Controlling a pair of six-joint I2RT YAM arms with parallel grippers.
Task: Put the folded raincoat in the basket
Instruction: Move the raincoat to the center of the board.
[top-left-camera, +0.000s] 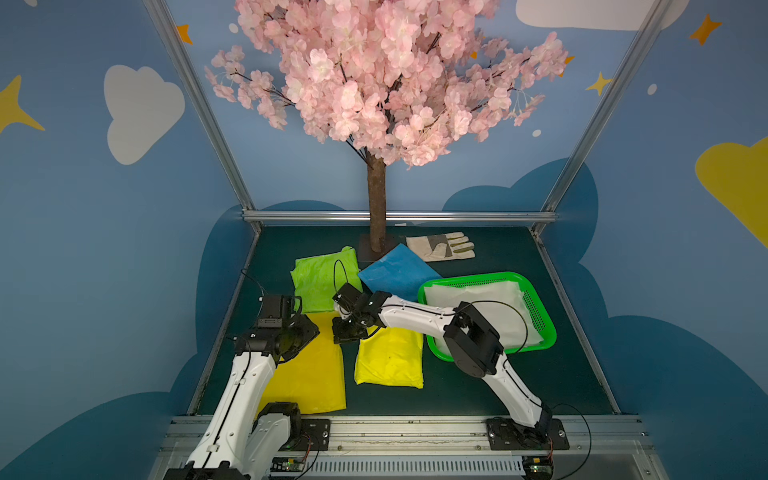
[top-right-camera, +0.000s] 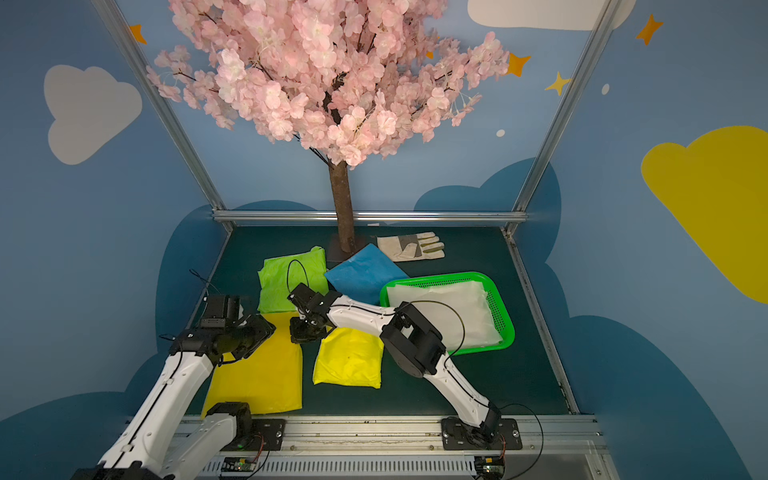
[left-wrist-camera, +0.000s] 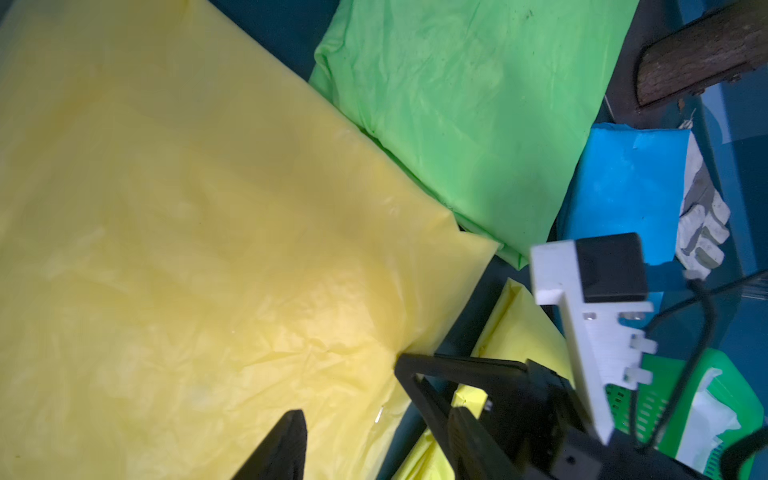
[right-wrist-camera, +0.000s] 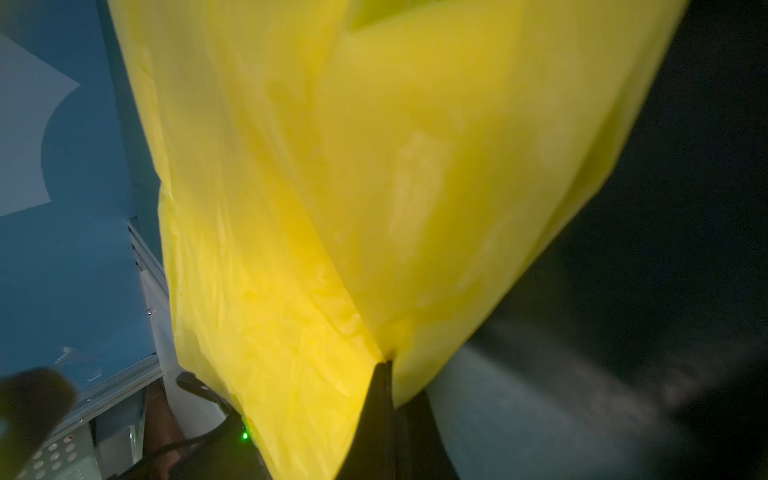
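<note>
Beside the basket (top-left-camera: 536, 309), on its left in both top views, the bright yellow folded raincoat (top-left-camera: 390, 361) lies on the dark table (top-left-camera: 478, 386), outside the basket. It is close to the rim, but the right arm hides whether the two touch.

Right gripper (right-wrist-camera: 388, 368): jaws pressed together, clamped on an edge of a larger pale yellow raincoat at the end away from the arm bases. The plastic puckers at the pinch.

Left gripper (left-wrist-camera: 382, 449): fingers (left-wrist-camera: 286, 440) stand apart and hold nothing. It is poised over the same larger pale yellow raincoat (top-left-camera: 307, 374) farther from the basket.

Basket contents: one white folded raincoat (top-left-camera: 490, 303).

A blue raincoat (top-left-camera: 399, 270) meets the basket's far left corner, with a green raincoat (top-left-camera: 320, 282) beyond it. A work glove (top-left-camera: 442, 246) lies behind the basket, apart from it.
</note>
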